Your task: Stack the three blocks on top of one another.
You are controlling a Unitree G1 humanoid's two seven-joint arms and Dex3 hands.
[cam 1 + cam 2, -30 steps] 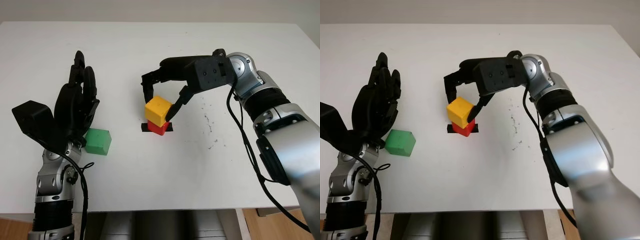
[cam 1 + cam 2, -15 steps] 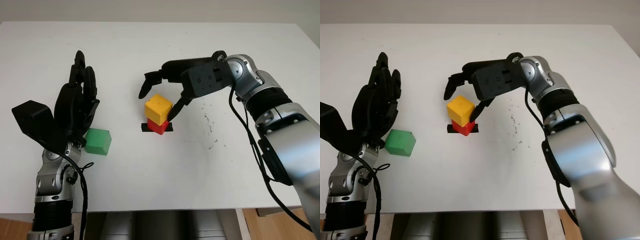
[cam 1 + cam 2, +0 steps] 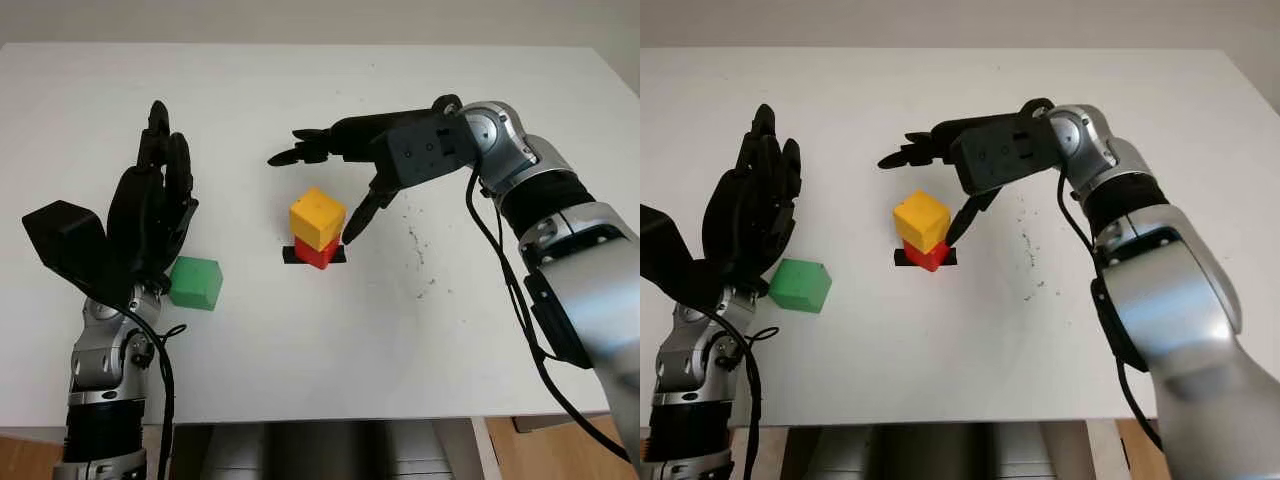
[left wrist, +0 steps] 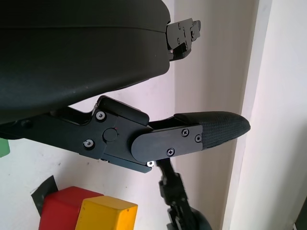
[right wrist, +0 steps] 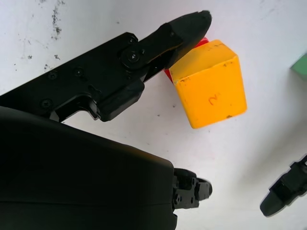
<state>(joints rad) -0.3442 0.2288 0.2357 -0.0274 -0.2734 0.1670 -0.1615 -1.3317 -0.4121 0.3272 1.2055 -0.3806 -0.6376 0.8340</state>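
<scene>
Spreading wider than half a second ago, the right hand is now letting go of the yellow block, its long fingers lifting clear beyond the block while the thumb tip is hanging just beside the block's right face; it is holding nothing. That block is sitting, turned slightly askew, on the red block, which is lying on a black patch near the middle of the white table. Meanwhile the left hand is waiting open above the table's left side, with the green block lying just beside it, well apart from the stack.
</scene>
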